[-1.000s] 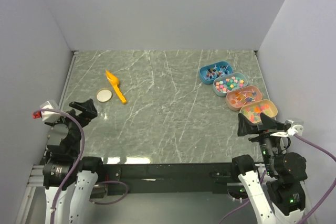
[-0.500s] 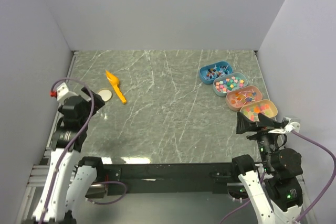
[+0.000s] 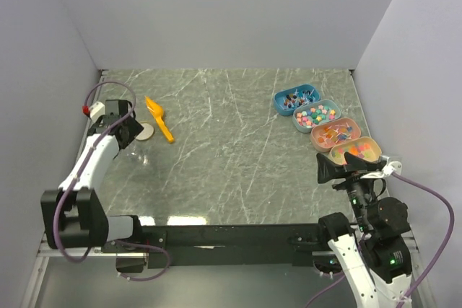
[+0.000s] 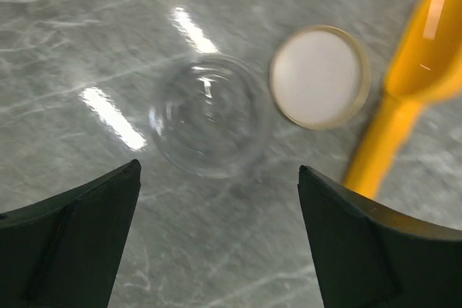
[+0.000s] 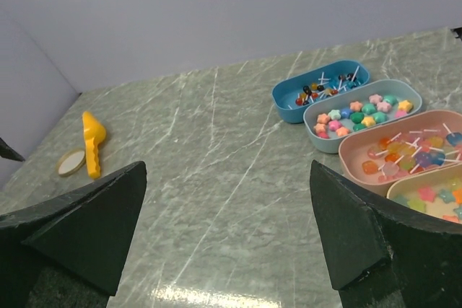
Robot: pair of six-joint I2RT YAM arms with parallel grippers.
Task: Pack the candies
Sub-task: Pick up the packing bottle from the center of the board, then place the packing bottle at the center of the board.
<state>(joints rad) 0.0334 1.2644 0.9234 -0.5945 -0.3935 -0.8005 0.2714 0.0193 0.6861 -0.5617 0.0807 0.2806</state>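
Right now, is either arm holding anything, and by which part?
Nothing is held. The left gripper hangs open over a clear cup, its jaws wide; the right gripper is open and empty too.

the left arm stretches forward along the left edge, wrist tipped down so the left jaws face the tabletop, spread wide. the right arm sits folded near its base, the right jaws roughly level and gaping wide.

No words, labels, brand names, numbers or signs can be read on anything in these three camera views.
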